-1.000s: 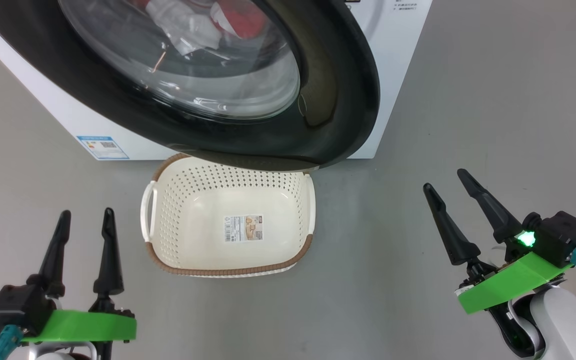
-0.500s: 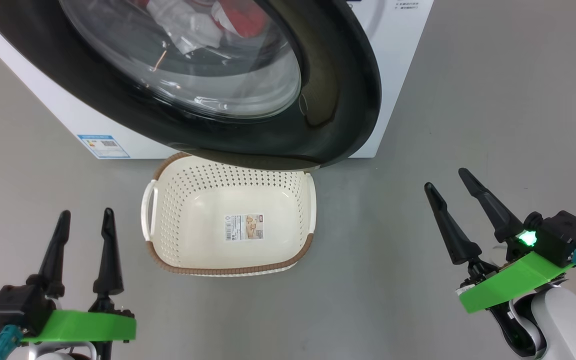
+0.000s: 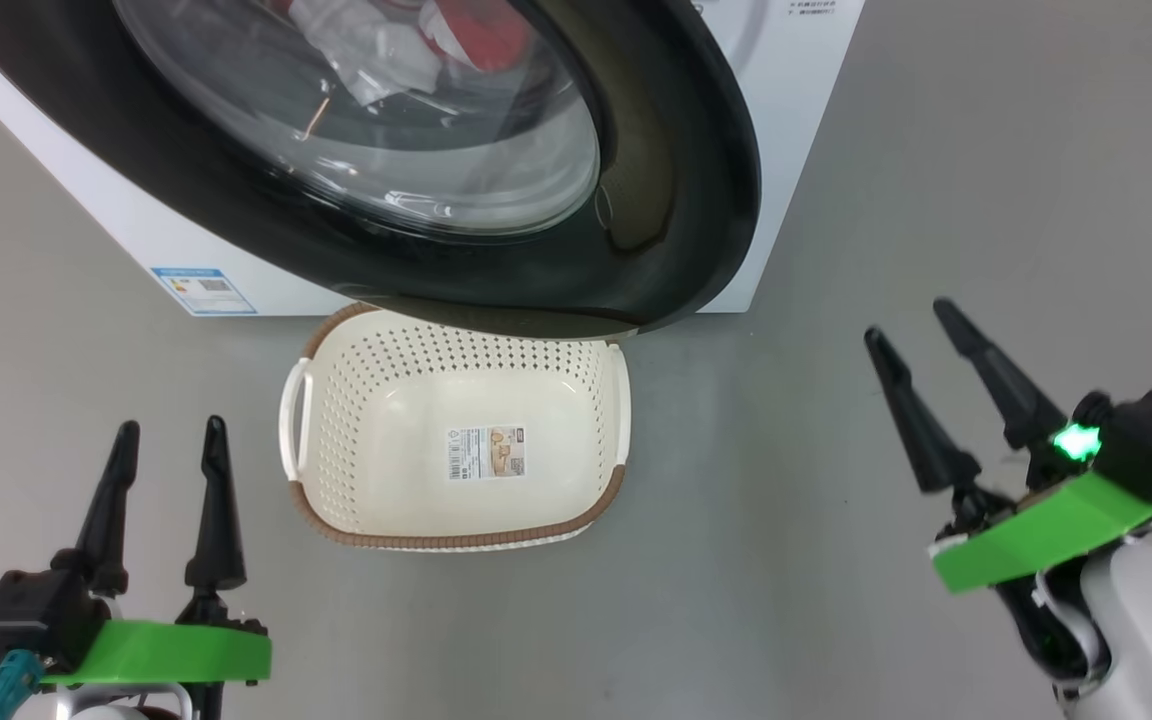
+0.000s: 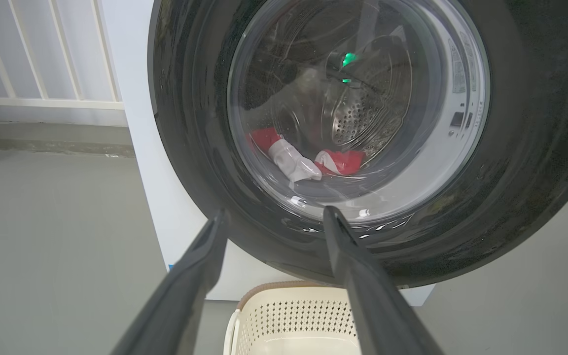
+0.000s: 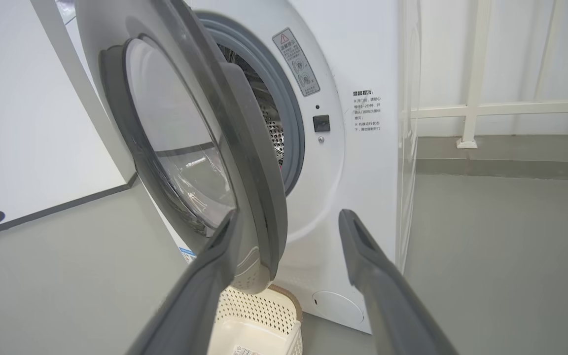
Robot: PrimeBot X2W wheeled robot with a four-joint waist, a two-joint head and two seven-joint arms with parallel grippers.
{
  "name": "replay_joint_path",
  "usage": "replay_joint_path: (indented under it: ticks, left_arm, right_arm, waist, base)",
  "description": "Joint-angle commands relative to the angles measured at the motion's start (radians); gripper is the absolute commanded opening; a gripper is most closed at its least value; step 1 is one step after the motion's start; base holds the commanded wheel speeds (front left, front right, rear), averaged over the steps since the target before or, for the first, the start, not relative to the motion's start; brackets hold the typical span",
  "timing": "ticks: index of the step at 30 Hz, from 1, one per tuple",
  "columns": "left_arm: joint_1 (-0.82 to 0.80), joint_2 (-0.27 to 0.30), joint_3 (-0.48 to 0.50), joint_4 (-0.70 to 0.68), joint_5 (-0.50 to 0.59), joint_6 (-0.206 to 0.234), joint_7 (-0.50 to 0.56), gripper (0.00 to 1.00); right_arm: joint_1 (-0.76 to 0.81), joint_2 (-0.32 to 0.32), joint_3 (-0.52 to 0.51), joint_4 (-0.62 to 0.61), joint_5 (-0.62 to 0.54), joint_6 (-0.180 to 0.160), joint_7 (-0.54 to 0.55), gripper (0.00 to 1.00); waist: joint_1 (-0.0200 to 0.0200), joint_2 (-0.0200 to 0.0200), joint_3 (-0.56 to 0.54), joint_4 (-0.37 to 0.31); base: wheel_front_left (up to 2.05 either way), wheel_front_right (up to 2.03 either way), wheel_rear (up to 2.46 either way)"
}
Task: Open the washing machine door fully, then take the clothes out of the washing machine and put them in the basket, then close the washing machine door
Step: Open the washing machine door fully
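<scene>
The washing machine door point(image 3: 666, 170) stands partly open, its black rim hanging over the far edge of the basket point(image 3: 456, 540). Red and white clothes point(image 3: 456, 35) lie inside the washing machine point(image 3: 796, 120) and show through the glass. My left gripper point(image 3: 170, 428) is open at the lower left, apart from the basket. At the right, my right gripper point(image 3: 908, 320) is open, well clear of the door. The left wrist view has the clothes point(image 4: 294, 158) behind the door point(image 4: 190, 148). In the right wrist view the door point(image 5: 249, 148) is edge-on between the open right gripper point(image 5: 288, 218) and the grey gasket point(image 5: 295, 123).
The grey floor point(image 3: 986, 200) spreads around the machine on both sides. A white railing point(image 5: 471, 108) runs behind it on the right and another railing point(image 4: 42, 101) on the left. A small round cover point(image 5: 338, 308) sits low on the machine's front.
My right gripper has risen a little and shifted toward the machine, still open. The left gripper, the door and the basket have not moved.
</scene>
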Motion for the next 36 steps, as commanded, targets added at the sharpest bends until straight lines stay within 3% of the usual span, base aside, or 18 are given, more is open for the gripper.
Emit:
replay_joint_path:
  ticks: [1,12,20,36]
  left_arm:
    - [0.000,0.020,0.034,-0.022,0.010,-0.003,-0.012,1.00]
    - [-0.006,0.021,0.031,-0.021,0.009,-0.003,-0.012,1.00]
    - [-0.011,0.022,0.033,-0.020,0.006,-0.003,-0.012,1.00]
    - [-0.032,0.027,0.030,-0.025,0.002,-0.003,-0.012,1.00]
  right_arm:
    - [-0.022,-0.014,0.014,-0.030,0.013,0.002,-0.012,0.00]
    - [-0.137,-0.050,0.001,0.032,0.235,0.002,-0.002,0.00]
    - [-0.249,-0.074,0.015,0.084,0.458,0.002,0.124,0.00]
    - [-0.462,-0.074,0.048,0.168,0.741,0.002,0.356,0.00]
  waist:
    - [0.0000,0.0000,0.000,-0.001]
    - [0.0000,0.0000,0.005,0.007]
    - [0.0000,0.0000,0.015,0.016]
    - [0.0000,0.0000,0.060,0.036]
  base:
    - [0.00,0.00,0.00]
    - [0.00,0.00,0.00]
    - [0.00,0.00,0.00]
    - [0.00,0.00,0.00]
